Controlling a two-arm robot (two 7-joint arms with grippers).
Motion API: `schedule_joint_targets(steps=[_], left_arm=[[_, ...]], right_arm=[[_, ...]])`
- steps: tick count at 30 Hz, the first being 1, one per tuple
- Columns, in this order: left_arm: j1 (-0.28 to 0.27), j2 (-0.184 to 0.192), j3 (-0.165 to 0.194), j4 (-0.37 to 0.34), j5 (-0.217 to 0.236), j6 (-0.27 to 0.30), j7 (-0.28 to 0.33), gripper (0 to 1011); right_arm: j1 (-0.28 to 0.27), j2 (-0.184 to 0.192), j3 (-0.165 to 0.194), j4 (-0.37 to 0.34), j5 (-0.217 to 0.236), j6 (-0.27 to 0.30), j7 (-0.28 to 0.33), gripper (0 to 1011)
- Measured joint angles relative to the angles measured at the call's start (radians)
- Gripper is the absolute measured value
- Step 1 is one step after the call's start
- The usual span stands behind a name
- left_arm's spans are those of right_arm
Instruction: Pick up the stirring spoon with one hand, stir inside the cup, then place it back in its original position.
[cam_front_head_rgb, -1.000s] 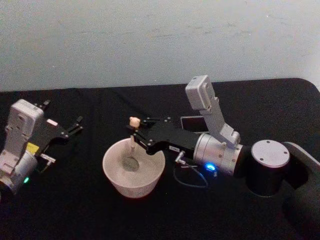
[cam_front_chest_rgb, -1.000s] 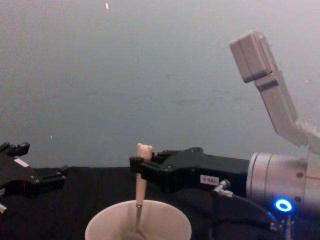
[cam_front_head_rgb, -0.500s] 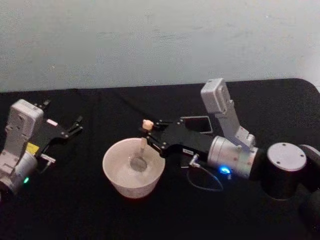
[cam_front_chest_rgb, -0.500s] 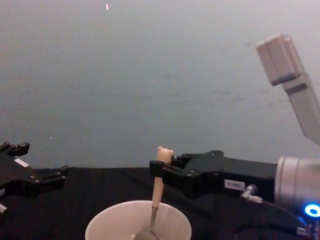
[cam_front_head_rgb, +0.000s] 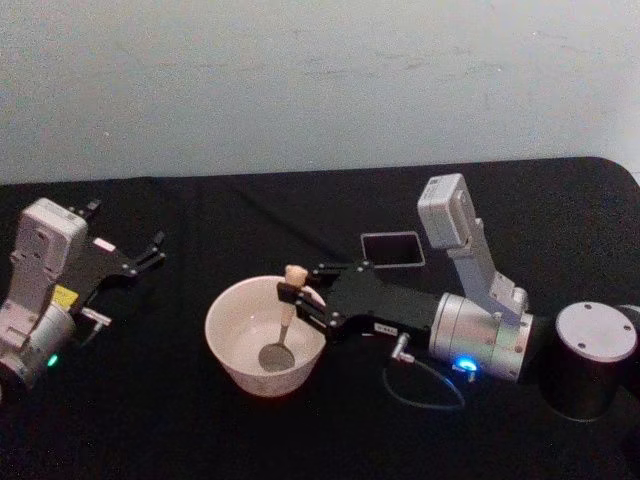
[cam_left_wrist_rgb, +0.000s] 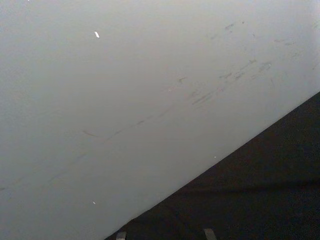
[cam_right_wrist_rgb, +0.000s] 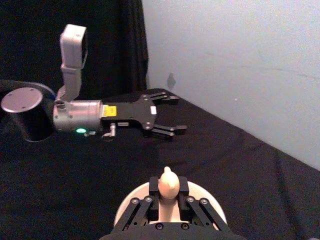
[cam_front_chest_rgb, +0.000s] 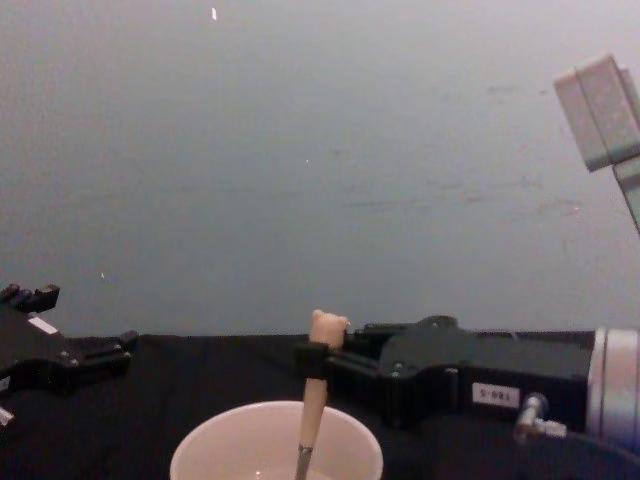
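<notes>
Low in the centre of the head view, your right gripper (cam_front_head_rgb: 300, 291), clamped on the spoon (cam_front_head_rgb: 287, 315), has dragged its steel bowl toward the lower wall of the cup (cam_front_head_rgb: 240, 375), so stirring is under way; the holder (cam_front_head_rgb: 392, 250) waits upper right, and the left gripper (cam_front_head_rgb: 150, 252) idles spread-fingered far left.

Prob. a lab: black-cloth table (cam_front_head_rgb: 150, 420) w/ bare pale wall (cam_front_head_rgb: 300, 80).

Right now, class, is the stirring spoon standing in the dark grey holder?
No: the right gripper holds the stirring spoon with its bowl inside the cup, apart from the holder.
</notes>
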Motion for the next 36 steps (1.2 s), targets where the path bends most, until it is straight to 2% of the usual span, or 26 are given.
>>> schedule_joint_targets(steps=[9,21,29,36], left_arm=[[0.000,0.000,0.000,0.000,0.000,0.000,0.000,1002],[0.000,0.000,0.000,0.000,0.000,0.000,0.000,1001],[0.000,0.000,0.000,0.000,0.000,0.000,0.000,1001],[0.000,0.000,0.000,0.000,0.000,0.000,0.000,1001]], right_arm=[[0.010,-0.015,-0.032,0.001,-0.005,0.008,-0.007,213],[0.060,-0.081,-0.058,0.060,-0.035,0.010,-0.040,213],[0.086,-0.110,-0.048,0.112,-0.050,0.007,-0.062,213],[0.092,-0.111,-0.029,0.127,-0.053,0.005,-0.068,213]])
